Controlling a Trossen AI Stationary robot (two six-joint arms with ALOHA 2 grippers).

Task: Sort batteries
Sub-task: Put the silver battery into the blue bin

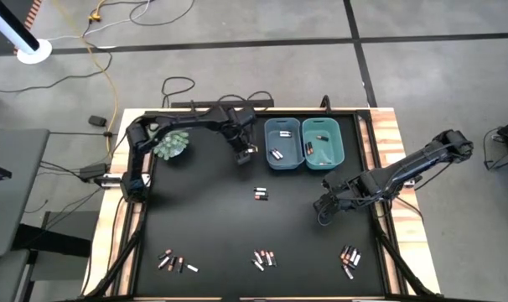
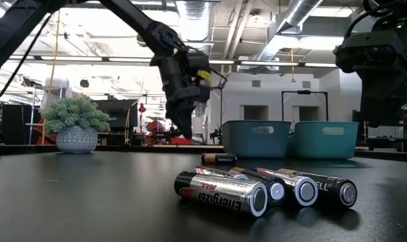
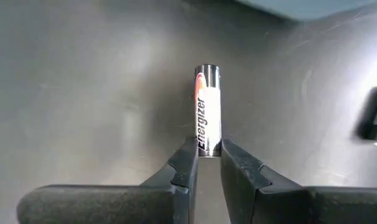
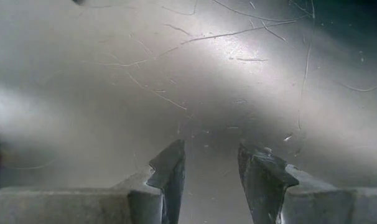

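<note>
My left gripper (image 1: 244, 157) stands just left of the two blue bins (image 1: 283, 143) (image 1: 323, 141) and is shut on a silvery-white battery (image 3: 208, 109); the low view shows this gripper (image 2: 182, 124) reaching down beside the bins. My right gripper (image 1: 323, 210) hovers open (image 4: 210, 168) over bare table right of centre. More batteries lie on their sides: three at centre (image 1: 261, 194), three clusters along the near edge (image 1: 177, 264) (image 1: 264, 258) (image 1: 350, 258), and some inside both bins. The low view shows one cluster close up (image 2: 257, 188). My left gripper pinches the silvery-white battery by one end (image 3: 208, 148) between its two fingertips (image 3: 187, 158). The battery runs in line with the fingers and sticks out beyond them. The fingers come from above, pointing down. Whether its far end touches the table I cannot tell.
A small potted plant (image 1: 172, 144) stands at the far left of the table, by the left arm. The table's wooden rim (image 1: 388, 159) frames the black mat. Cables trail over the floor beyond the far edge. Open mat lies between the centre three and the near clusters.
</note>
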